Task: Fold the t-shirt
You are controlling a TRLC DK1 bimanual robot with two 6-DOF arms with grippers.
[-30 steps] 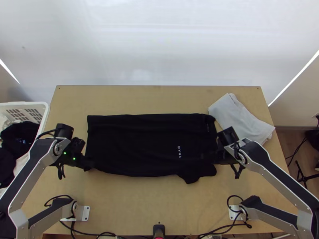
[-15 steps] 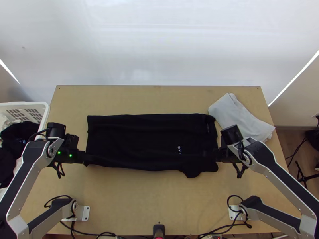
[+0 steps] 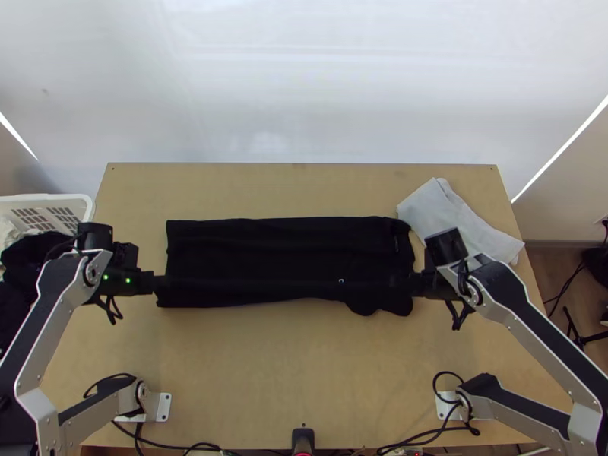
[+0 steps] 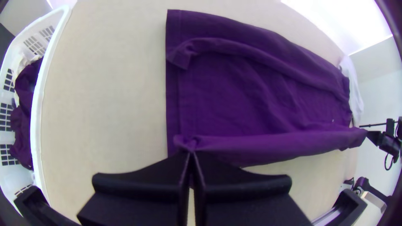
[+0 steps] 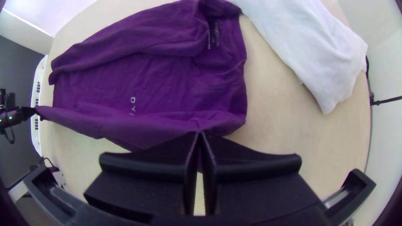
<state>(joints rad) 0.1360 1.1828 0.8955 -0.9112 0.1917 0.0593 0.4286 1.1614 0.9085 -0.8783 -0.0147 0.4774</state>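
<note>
On the near side of the t-shirt [image 3: 281, 254], which lies across the middle of the table [image 3: 304, 365], the left gripper [image 4: 190, 151] and right gripper [image 5: 201, 133] pinch the cloth, one towards each end, a taut ridge between them. Beyond it, the far side looks already turned inward, so this seems the second lengthwise fold: next, carry the ridge farther over evenly, lower it, then release.

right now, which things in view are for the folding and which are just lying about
For folding:
dark t-shirt
left gripper and right gripper, both pinching it

Lying about:
pale cloth
white basket
clothes inside it
</note>
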